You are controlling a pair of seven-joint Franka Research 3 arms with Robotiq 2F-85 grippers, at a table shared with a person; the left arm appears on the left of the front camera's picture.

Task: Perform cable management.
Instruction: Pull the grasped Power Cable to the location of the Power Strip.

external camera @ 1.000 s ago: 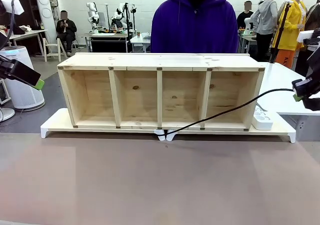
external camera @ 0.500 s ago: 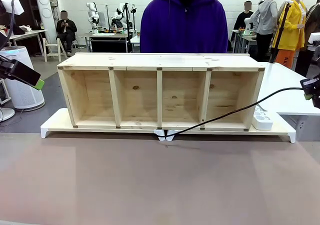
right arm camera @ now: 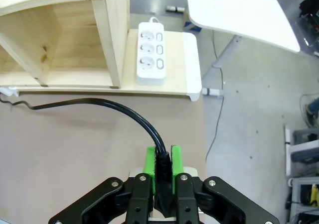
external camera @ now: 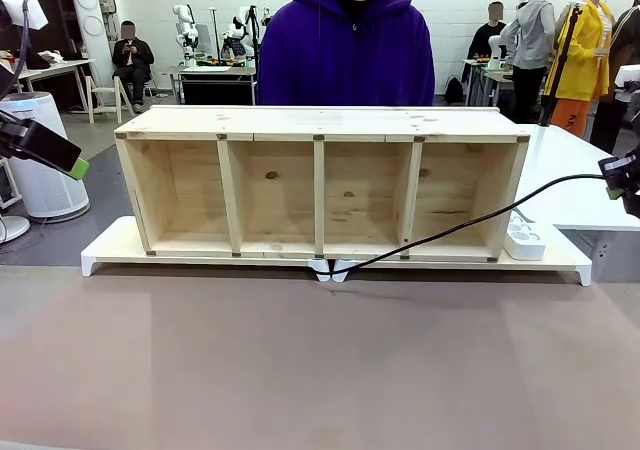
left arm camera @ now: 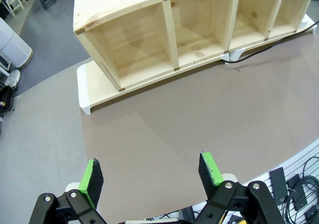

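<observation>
Cable [right arm camera: 99, 101] thin, black, curving, boxy wooden shelf [external camera: 320, 122]

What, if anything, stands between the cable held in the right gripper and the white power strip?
Nothing visible does. The right gripper is shut on the cable, and ahead of it lie just bare table and the cable's own curve before the power strip, which sits on the white base beside the shelf.
</observation>
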